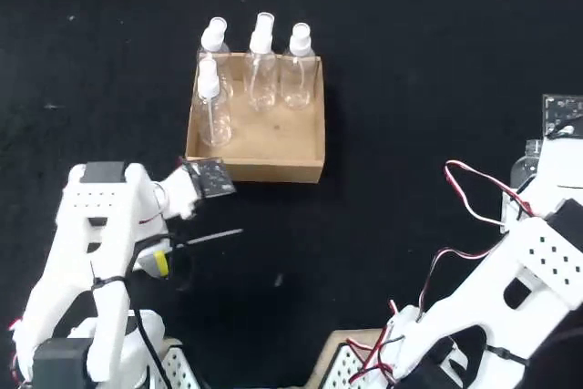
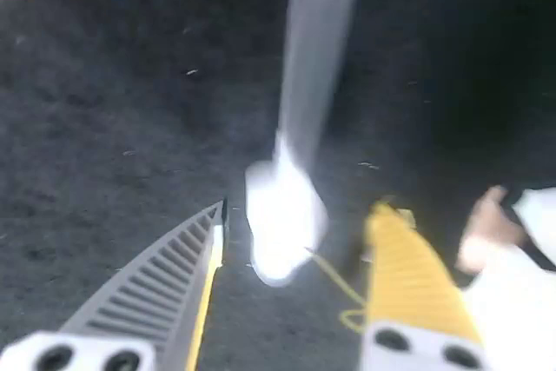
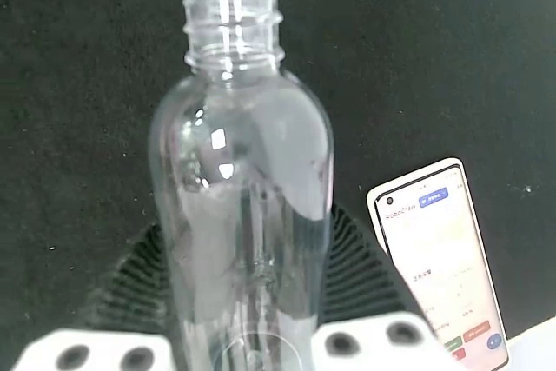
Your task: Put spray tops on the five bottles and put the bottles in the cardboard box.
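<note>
Box, high view: cardboard box (image 1: 255, 168) sits left of centre on the black table (image 1: 410, 88), open side up.
Bottles, high view: four capped bottles (image 1: 262, 66) stand upright inside, three along the far wall and one by the left wall. The near-right floor of the box is bare.
Spray top, high view: loose spray top (image 1: 214, 237) lies flat on the table, near the box's near wall but not touching it.
Left arm, high view: left arm (image 1: 91, 234) is at the near-left corner, with the left gripper (image 1: 171, 260) low over the spray top's head.
Right arm, high view: right arm (image 1: 510, 271) is against the right edge, well apart from the box.
Open room, high view: a wide run of bare table lies between the box's right wall and the right arm.
Claw, left wrist view: jaws are spread, one grey finger (image 2: 174, 275) and one yellow finger (image 2: 408, 275) on either side of the white head. I cannot tell whether they touch it.
Edge, left wrist view: a tan sliver of the box shows in the corner.
Claw, right wrist view: right gripper (image 3: 256, 223) is clamped on an uncapped bottle (image 3: 243, 154), which is upright with its threaded neck bare.
Neighbour, right wrist view: a phone (image 3: 439, 258) is just beside the gripper, screen lit.
</note>
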{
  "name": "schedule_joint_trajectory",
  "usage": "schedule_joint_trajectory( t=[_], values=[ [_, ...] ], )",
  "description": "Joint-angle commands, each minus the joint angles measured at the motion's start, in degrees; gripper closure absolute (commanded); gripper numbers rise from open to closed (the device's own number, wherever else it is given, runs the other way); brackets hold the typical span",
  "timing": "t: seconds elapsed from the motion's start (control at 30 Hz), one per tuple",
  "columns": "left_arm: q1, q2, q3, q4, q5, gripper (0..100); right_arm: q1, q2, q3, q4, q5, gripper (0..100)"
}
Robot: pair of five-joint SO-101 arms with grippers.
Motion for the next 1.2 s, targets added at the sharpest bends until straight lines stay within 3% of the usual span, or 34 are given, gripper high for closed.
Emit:
schedule_joint_trajectory(
  t=[0.0, 0.13, 0.3, 0.47, 0.57, 0.67, 0.73, 0.83, 1.03, 1.17],
  values=[
    [-1.36, -2.11, 0.31, -6.95, 0.70, 74, -1.05, -0.22, -1.89, 0.79, 0.09, 98.7],
    [-1.54, -2.64, -4.26, -8.09, 6.24, 74, -0.97, -0.22, -1.89, 0.70, 0.09, 98.7],
    [-5.32, -2.64, -19.74, 1.05, 22.07, 74, -1.05, -0.22, -1.89, 0.53, 0.09, 98.7],
    [-9.10, -1.76, -20.44, 9.58, 52.92, 74, -1.14, -0.22, -2.33, 0.35, 0.26, 98.7],
    [-9.71, -2.20, -15.08, 10.81, 76.13, 74, -2.46, -0.22, -2.42, 0.26, 0.62, 98.7],
    [-9.27, -2.20, -11.82, 10.73, 92.40, 74, -4.13, -0.22, -2.33, 0.26, 0.62, 98.7],
    [-7.43, -2.20, -10.07, 10.73, 96.88, 74, -4.92, -0.22, -2.42, 0.26, 0.53, 98.7],
    [-6.02, -1.76, -5.85, 10.81, 96.97, 74, -5.54, -0.22, -2.24, 0.26, 0.35, 98.7],
    [-5.93, -1.58, -1.89, 10.29, 104.26, 74, -5.45, -0.22, -2.15, 0.26, 0.35, 98.7],
    [-6.02, -1.58, 0.84, 4.13, 108.57, 74, -5.45, -0.22, -2.15, 0.44, 0.26, 98.7]
  ],
)
